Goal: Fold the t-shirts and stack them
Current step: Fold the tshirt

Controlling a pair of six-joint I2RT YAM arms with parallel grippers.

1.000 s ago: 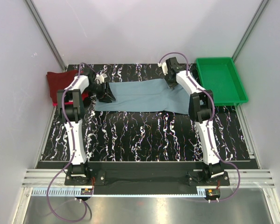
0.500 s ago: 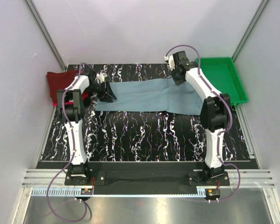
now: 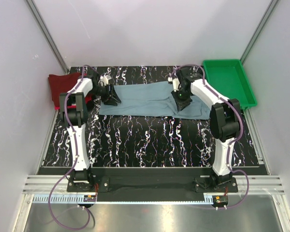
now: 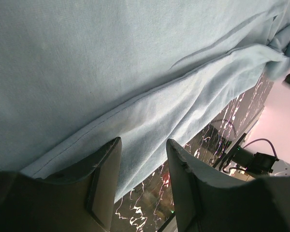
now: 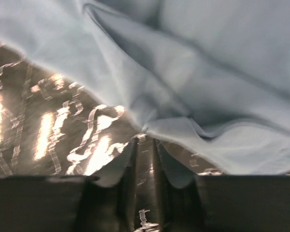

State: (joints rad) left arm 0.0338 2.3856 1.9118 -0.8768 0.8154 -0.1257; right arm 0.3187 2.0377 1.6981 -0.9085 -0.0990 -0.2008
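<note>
The right fingers (image 5: 128, 193), parted only a slit with bare tabletop (image 5: 48, 125) showing through, sit at a bunched fold of the grey-blue t-shirt (image 3: 150, 99). Closing there may catch several layers or none and drag in creases. The left fingers (image 4: 104, 186) stand half apart, the hem in their gap, seemingly unpinched, so a pull could slide the whole cloth. The shirt lies flat between both pairs, long axis from one pair to the other; collar end unclear

The spread t-shirt (image 3: 145, 99) is lying across the table's (image 3: 145, 140) far middle, folded shirts (image 3: 60, 87) sitting far left, the tray (image 3: 227, 82) far right.
</note>
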